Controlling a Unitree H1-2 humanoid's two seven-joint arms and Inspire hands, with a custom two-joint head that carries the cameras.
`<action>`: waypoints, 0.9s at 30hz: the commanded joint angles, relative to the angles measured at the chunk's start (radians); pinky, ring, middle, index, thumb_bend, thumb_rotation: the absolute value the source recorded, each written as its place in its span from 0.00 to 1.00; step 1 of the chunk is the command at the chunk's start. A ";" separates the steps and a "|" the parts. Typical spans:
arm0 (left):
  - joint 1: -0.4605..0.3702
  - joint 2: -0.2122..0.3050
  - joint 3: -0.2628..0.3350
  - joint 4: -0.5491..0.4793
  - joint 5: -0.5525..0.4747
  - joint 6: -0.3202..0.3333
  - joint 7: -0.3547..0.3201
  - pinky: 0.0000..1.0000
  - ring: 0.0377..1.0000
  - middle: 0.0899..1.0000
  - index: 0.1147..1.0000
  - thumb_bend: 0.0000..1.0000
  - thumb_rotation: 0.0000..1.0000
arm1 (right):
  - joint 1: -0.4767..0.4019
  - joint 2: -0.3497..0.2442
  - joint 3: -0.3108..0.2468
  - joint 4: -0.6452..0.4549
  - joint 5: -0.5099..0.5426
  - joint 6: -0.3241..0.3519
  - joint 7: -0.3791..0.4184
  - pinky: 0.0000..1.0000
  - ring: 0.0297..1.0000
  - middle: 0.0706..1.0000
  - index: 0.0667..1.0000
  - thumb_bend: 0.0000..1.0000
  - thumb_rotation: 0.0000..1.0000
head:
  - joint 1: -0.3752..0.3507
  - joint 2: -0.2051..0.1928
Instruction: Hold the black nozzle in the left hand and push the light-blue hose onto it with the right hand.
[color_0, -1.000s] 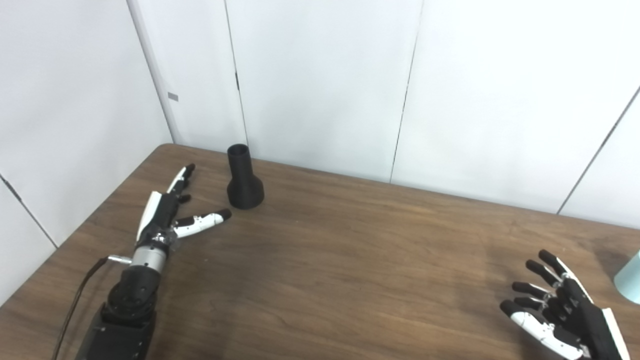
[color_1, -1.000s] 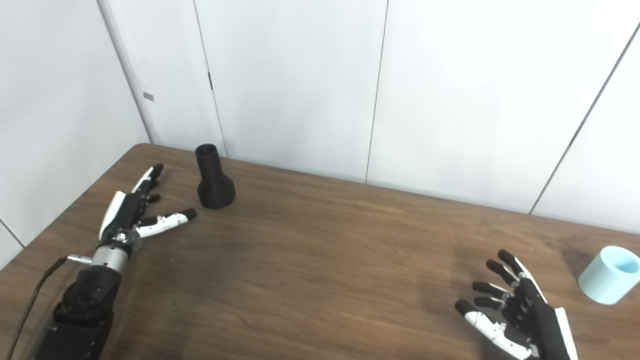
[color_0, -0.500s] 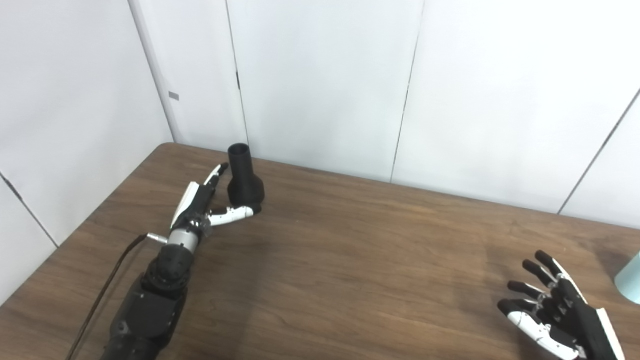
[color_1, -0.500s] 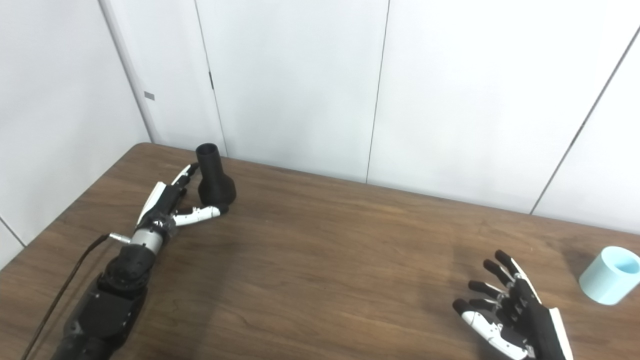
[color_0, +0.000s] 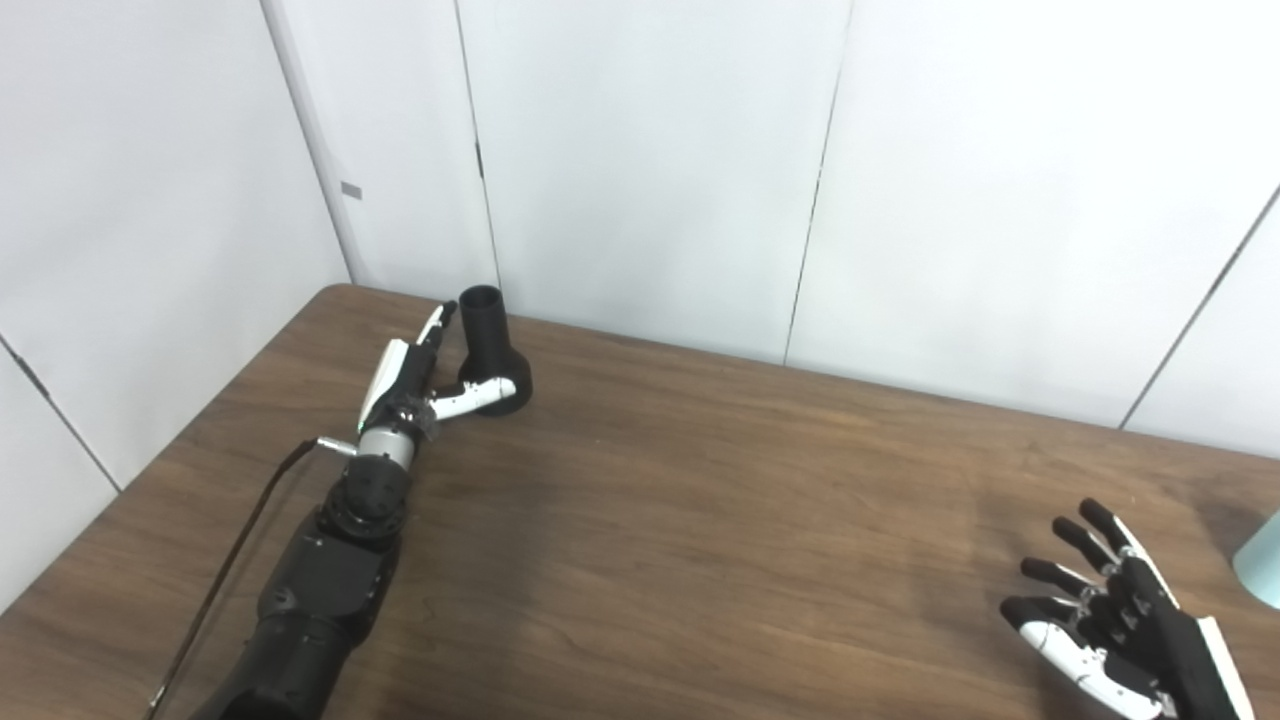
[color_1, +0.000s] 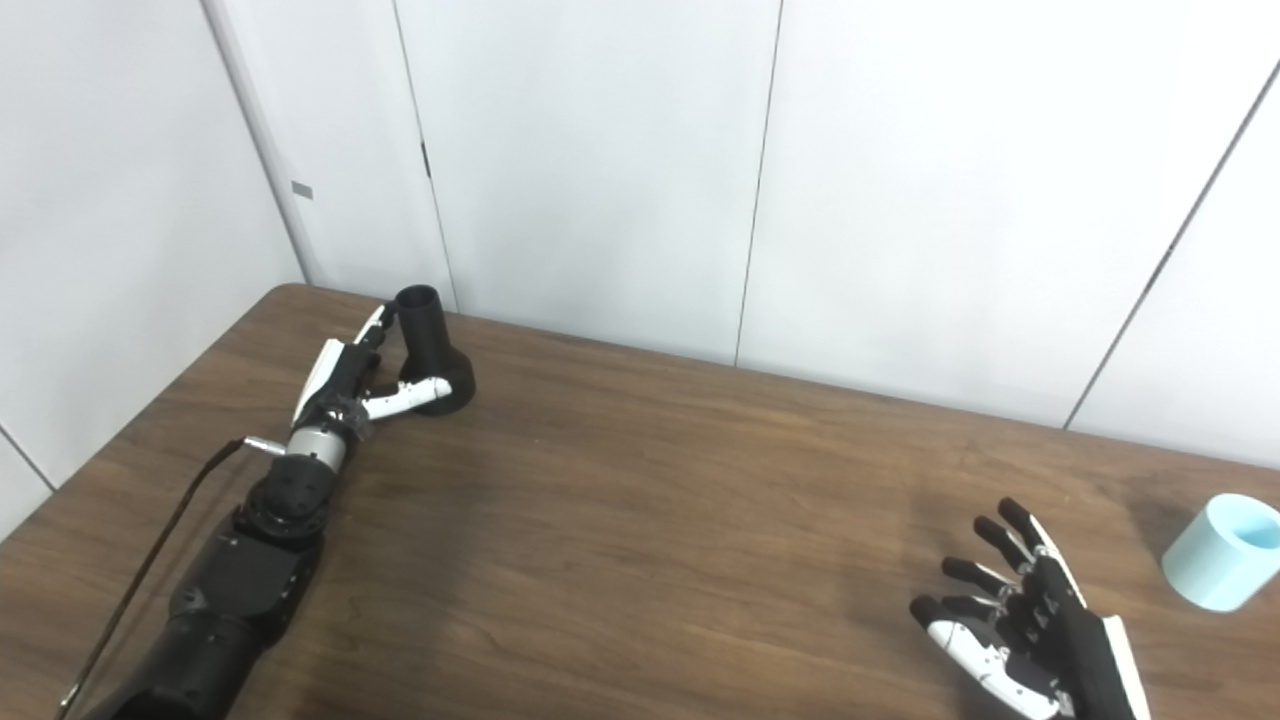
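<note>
The work surface is a wooden table (color_0: 700, 520) with a dark brown, streaked grain running along its length. Its far edge sits against the rear wall, and its far left corner is rounded. The rear wall (color_0: 650, 160) consists of flat white panels separated by thin dark vertical seams; the seams toward the right lean in the picture. A second white wall (color_0: 150, 220) stands at the left and meets the rear wall at a corner behind the table's far left end. A small grey rectangular tag (color_0: 350, 189) is fixed near that corner. Lighting is even and diffuse, leaving soft shadows on the tabletop.
</note>
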 joint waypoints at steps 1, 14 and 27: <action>-0.030 0.017 -0.007 0.007 0.010 0.005 0.001 0.96 1.00 1.00 1.00 0.98 0.38 | -0.013 -0.004 -0.004 -0.042 0.003 -0.015 -0.002 0.57 0.70 0.86 0.91 0.45 0.00 | 0.001 0.004; -0.028 0.014 -0.022 -0.004 -0.025 -0.017 -0.043 0.89 0.94 0.97 0.97 0.96 0.31 | -0.006 -0.003 -0.004 -0.058 -0.004 -0.007 -0.006 0.57 0.71 0.87 0.91 0.45 0.00 | -0.006 0.016; -0.029 0.003 -0.057 -0.008 -0.017 -0.010 -0.057 0.79 0.85 0.86 0.90 0.88 0.20 | -0.002 0.000 -0.004 -0.078 -0.010 0.004 -0.009 0.56 0.71 0.85 0.90 0.45 0.00 | -0.006 0.019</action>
